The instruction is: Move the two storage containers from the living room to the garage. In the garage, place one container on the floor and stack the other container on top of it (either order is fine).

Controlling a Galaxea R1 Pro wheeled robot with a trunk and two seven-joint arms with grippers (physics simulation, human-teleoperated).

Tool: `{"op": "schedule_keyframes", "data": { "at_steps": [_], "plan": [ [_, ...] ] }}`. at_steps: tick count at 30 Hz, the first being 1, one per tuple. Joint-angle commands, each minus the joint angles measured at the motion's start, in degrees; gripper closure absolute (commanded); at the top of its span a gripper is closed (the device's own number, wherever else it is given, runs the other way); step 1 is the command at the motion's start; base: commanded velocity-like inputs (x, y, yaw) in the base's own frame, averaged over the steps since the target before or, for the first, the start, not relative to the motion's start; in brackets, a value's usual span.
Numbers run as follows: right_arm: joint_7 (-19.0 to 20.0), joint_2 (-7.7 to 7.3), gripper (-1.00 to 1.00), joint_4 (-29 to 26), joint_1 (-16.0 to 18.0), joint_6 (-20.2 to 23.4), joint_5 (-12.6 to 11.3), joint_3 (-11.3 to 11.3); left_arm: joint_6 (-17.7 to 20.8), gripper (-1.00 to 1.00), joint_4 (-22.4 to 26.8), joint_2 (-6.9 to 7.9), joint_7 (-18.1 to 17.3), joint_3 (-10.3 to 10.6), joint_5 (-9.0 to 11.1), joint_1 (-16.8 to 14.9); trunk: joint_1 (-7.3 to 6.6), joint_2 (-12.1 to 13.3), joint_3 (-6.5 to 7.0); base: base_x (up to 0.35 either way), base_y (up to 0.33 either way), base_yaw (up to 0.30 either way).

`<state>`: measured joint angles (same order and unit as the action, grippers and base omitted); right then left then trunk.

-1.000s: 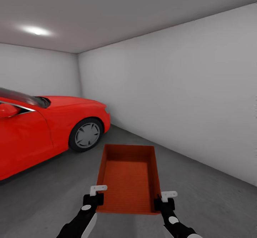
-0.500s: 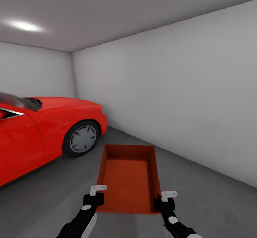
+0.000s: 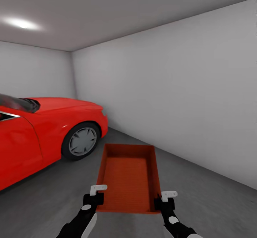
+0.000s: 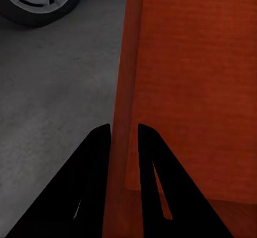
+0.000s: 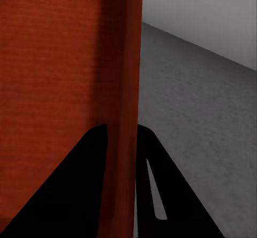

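Observation:
I am in the garage, carrying one red-orange storage container [image 3: 128, 176] in front of me above the dark grey concrete floor [image 3: 214, 202]. My left gripper [image 3: 95, 198] is shut on the container's left wall near its near corner, and my right gripper [image 3: 163, 203] is shut on the right wall. In the left wrist view the black fingers [image 4: 96, 163] straddle the container's wall [image 4: 124, 99]. In the right wrist view the fingers [image 5: 91, 163] clamp the other wall [image 5: 122, 88]. The container is open-topped and empty.
A red car [image 3: 39, 131] stands at the left, its front wheel [image 3: 81, 141] close to the container's far left corner. A plain white wall [image 3: 178, 99] runs along the right, meeting the back wall [image 3: 35, 70] in a corner. Bare concrete lies between car and wall.
The whole view has shifted: the car has slid left and slightly down in the picture, so the camera has moved. The container and both grippers keep the same place in the picture.

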<state>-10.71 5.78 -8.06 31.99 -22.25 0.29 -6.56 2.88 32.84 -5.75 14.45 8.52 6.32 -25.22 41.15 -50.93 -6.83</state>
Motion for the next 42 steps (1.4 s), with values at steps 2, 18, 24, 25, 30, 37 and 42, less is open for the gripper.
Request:
{"op": "schedule_keyframes", "data": {
  "at_steps": [2,18,24,25,30,37,42],
  "plan": [
    [-0.43,0.01,1.00,-0.12,0.09,-3.37,0.86,1.15,0.29,1.00,0.03,0.12,0.76,0.27,0.98,-0.01,0.01,-0.07,-0.09,0.011,0.005,-0.129],
    [-0.36,-0.06,1.00,-0.12,0.09,-3.36,0.86,1.15,0.28,1.00,0.03,0.12,0.76,0.27,0.98,-0.01,0.01,-0.07,-0.09,0.001,0.000,-0.106],
    [-0.33,0.01,1.00,-0.12,0.09,-3.41,0.88,1.11,0.25,1.00,0.03,0.12,0.76,0.27,0.98,-0.01,0.01,-0.07,-0.09,0.000,0.000,-0.035],
    [-0.36,0.02,1.00,-0.12,0.09,-3.41,0.86,1.11,0.16,1.00,0.03,0.12,0.76,0.20,0.98,-0.01,0.01,-0.07,-0.09,0.000,0.000,-0.266],
    [-0.36,0.02,1.00,-0.12,0.09,-3.41,0.86,1.12,0.13,1.00,0.05,0.12,0.76,0.18,0.98,-0.01,0.01,-0.07,-0.09,0.000,0.000,-0.279],
    [-0.36,0.02,1.00,-0.12,0.09,-3.41,0.86,1.11,0.11,1.00,0.03,0.12,0.76,0.18,0.98,-0.01,0.01,-0.07,-0.09,0.000,0.000,-0.284],
    [-0.36,0.02,1.00,-0.12,0.09,-3.41,0.86,1.12,0.11,1.00,0.04,0.12,0.76,0.18,0.98,-0.01,0.01,-0.07,-0.09,0.000,0.000,-0.285]
  ]
}}
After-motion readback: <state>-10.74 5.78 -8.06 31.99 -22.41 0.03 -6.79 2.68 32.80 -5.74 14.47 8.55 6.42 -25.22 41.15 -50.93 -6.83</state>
